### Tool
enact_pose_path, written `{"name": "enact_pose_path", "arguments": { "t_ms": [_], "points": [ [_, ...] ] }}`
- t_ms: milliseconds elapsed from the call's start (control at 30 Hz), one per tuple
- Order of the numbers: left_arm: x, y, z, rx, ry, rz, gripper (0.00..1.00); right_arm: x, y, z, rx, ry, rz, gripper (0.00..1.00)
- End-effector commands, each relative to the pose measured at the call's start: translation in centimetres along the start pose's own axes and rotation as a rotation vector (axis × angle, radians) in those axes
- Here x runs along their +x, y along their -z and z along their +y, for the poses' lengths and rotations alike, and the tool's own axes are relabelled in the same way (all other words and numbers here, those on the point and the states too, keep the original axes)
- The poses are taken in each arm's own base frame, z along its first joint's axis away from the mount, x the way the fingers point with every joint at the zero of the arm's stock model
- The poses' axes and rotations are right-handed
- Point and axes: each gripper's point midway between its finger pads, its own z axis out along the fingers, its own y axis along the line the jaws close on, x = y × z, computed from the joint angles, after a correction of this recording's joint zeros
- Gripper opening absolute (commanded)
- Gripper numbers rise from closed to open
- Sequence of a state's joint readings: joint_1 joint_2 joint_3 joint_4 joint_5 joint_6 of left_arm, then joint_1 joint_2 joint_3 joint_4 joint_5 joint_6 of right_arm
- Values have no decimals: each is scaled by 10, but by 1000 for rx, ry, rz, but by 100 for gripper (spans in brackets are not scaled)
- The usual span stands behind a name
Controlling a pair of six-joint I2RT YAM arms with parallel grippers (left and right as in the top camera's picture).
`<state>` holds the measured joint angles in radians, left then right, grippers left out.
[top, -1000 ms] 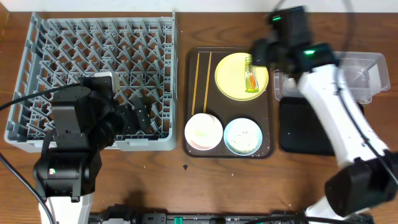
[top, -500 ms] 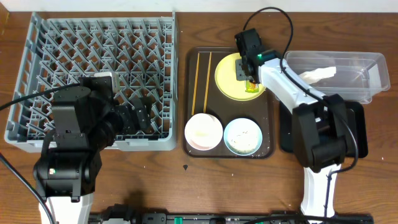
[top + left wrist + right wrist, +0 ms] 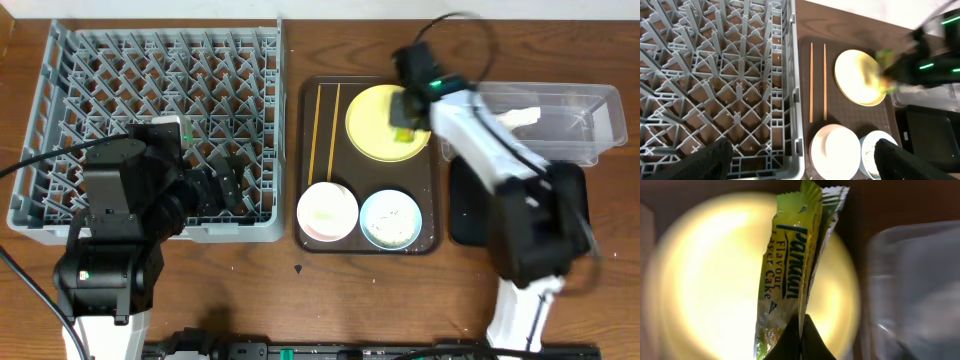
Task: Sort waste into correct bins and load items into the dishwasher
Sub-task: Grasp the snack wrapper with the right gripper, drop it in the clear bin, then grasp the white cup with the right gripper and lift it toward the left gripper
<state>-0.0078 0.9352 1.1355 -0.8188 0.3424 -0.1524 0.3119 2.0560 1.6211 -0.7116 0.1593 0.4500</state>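
Brown wood-grain table (image 3: 250, 280) under both arms.

Nearest, lower left of the overhead frame: left gripper (image 3: 802, 160), fingers spread wide, nothing between them, over the large grey plastic pegged dish rack (image 3: 60, 130).

Lower centre: white bowl (image 3: 327, 212) and light blue bowl (image 3: 390, 218), the blue one holding whitish scraps. Both sit on the dark brown serving tray (image 3: 310, 160). Two thin wooden chopsticks (image 3: 327, 130) lie parallel along the tray's left side. Shallow black rectangular tray (image 3: 470, 215) at right.

Further up: round yellow plate (image 3: 375, 125), with the right gripper (image 3: 405, 118) above its right edge, blurred. Wrist view: jaws fully closed, pinching near the middle of the green-and-orange snack wrapper (image 3: 790, 265), which runs up-frame over the plate. Cannot tell whether it has left the plate.

Handling, my judgement: thin film, almost weightless, limp and slick, not fragile. The crimped seal end is the stiffest hold. Gripped near the middle, the body may flop, swing or slip free.

Writing on the wrapper, dark green: "Pandan", "Flavour", then "…yer Cake", first letters lost in a fold. No maker's name legible.

Farthest, upper right: clear plastic rectangular tub (image 3: 570, 115), with a crumpled white tissue (image 3: 510, 118) inside.
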Motion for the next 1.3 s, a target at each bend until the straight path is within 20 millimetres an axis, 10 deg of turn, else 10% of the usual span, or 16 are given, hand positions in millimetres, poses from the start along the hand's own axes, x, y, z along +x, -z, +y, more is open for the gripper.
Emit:
{"name": "enact_pose_path", "arguments": {
  "t_ms": [0, 167, 333, 600, 867, 1267],
  "points": [
    [-8, 6, -7, 19, -22, -22, 91, -49, 83, -45, -42, -317, -152, 1],
    [-7, 6, -6, 19, -21, -19, 91, -57, 99, -118, 30, -584, -157, 1],
    [-6, 6, -6, 18, -20, -16, 91, -45, 72, -173, 125, -709, -92, 1],
    [-6, 6, -6, 18, -20, -16, 91, -51, 72, -176, 70, -563, -80, 39],
    [-6, 6, -6, 18, -20, -15, 91, -48, 166, -79, -283, -152, -142, 42],
    [-6, 6, -6, 18, -20, -16, 92, 76, 202, 62, -455, 363, 99, 47]
  ]
}}
